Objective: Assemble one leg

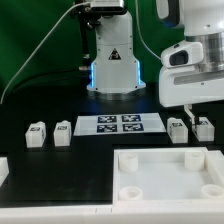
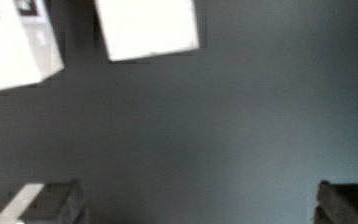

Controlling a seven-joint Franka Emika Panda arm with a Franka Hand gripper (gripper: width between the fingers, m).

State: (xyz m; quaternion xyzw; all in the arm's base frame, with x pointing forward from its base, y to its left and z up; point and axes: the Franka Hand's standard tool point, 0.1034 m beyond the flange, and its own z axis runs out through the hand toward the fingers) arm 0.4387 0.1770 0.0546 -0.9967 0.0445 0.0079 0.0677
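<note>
table: black surface (image 1: 60, 165) before a green backdrop (image 1: 30, 40), with the robot base (image 1: 112, 65) at the upper middle of the frame
marker board: flat on the table (image 1: 120, 124) at mid frame, well apart from the gripper
tray-like part: large and white (image 1: 215, 160), lower right of the frame, nothing seated in its corner holes
spare legs: far-left leg (image 1: 35, 133) and second left leg (image 1: 62, 131) lie side by side at the exterior view's left, mid height
legs under the arm: inner right leg (image 1: 178, 128) and outer right leg (image 1: 203, 127) sit just beside each other at the exterior view's right, mid height, tags up
gripper: hangs (image 1: 192, 112) right above that pair, not touching either
gripper state: spread wide and empty; in the wrist view the fingertips (image 2: 43, 200) stand far apart with only bare table between them (image 2: 194, 200)
key relation: a white block (image 2: 149, 28) and a second white block (image 2: 16, 55), likely the right pair, lie off to one side of the finger gap in the wrist view, so neither is lined up yet
long axis: front to back; the posts lie flat
judged next need: shift over one leg, centre it between the fingers, then descend
</note>
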